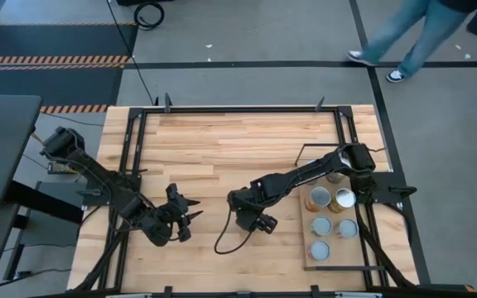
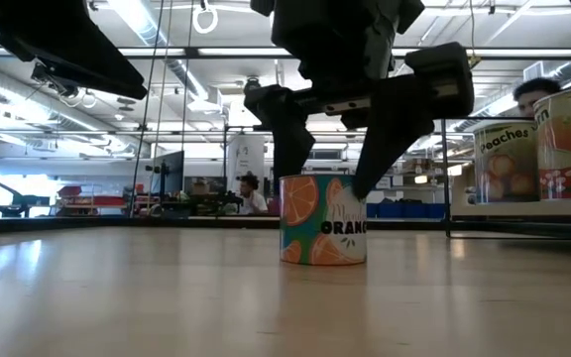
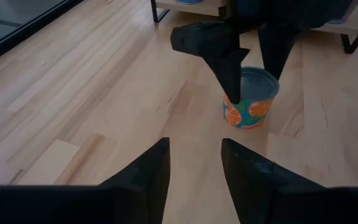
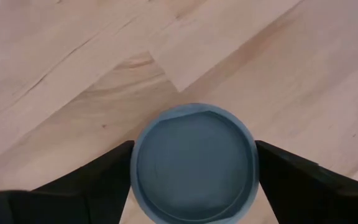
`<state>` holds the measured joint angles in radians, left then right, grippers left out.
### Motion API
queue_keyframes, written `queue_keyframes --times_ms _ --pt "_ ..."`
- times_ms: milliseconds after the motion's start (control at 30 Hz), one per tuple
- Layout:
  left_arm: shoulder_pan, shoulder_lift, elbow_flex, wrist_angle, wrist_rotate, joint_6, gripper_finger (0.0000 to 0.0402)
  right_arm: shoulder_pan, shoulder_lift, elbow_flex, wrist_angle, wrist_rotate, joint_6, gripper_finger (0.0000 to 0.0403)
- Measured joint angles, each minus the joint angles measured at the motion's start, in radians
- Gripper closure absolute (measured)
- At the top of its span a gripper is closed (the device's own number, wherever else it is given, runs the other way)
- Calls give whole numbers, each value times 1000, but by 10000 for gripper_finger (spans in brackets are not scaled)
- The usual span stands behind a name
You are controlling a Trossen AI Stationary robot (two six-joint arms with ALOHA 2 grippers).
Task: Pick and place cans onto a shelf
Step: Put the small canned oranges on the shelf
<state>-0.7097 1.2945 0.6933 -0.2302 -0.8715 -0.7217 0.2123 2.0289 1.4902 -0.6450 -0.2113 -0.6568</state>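
— Looking level across the table (image 2: 167, 297), what stands nearest?

— An orange can (image 2: 323, 220), upright on the bare wood, teal label with orange slices. The right gripper (image 2: 333, 139) hangs down over it, one finger on each side of the can, tips down around its upper part. The fingers are spread wide; I cannot tell whether they touch the can's sides

— And from the right wrist?

— The can's grey-blue round top (image 4: 193, 163) sits squarely between the two dark fingers (image 4: 98, 177), very close on both sides

— Where is this on the table seen from above?

— Near the middle of the front half, with the right gripper (image 1: 255, 217) covering the can. The right arm reaches in from the table's right edge, crossing over the shelf

— And the left gripper?

— It waits at the front left (image 1: 185, 217), pointing towards the can and well apart from it. In its own wrist view the two fingers (image 3: 148, 174) stand partly apart with nothing between them, and the orange can (image 3: 248, 99) shows beyond, under the other gripper

— The shelf?

— A pale board with a thin black wire frame (image 1: 315, 261), on the right side of the table. Five or six cans (image 1: 320, 198) stand on it, silvery tops up. In the level view two of them show at the far right, one labelled peaches (image 2: 505, 164)

— Anything farther off?

— A person's legs (image 1: 404, 37) on the grey floor beyond the table, and someone seated (image 2: 251, 193) far back in the room
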Motion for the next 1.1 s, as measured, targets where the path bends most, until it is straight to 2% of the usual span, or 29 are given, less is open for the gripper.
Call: queue_keyframes --times_ms 133,333,467,633,833,967,1100 --pt "0 0 0 0 0 0 251 3 -1 0 -1 10 29 86" --pt "0 0 0 0 0 0 251 4 -5 1 -22 65 220 91" --pt "0 0 0 0 -6 0 251 11 -11 20 -82 151 447 94" --pt "0 0 0 1 -19 0 251 37 -9 101 -270 298 668 95" --pt "2 0 0 1 -60 18 251 80 -17 210 -496 356 1017 95" --pt "26 -9 0 0 -49 100 251 123 -84 226 -587 418 1255 96" --pt "60 -44 1 18 -16 177 251 195 -179 227 -676 539 1519 96"
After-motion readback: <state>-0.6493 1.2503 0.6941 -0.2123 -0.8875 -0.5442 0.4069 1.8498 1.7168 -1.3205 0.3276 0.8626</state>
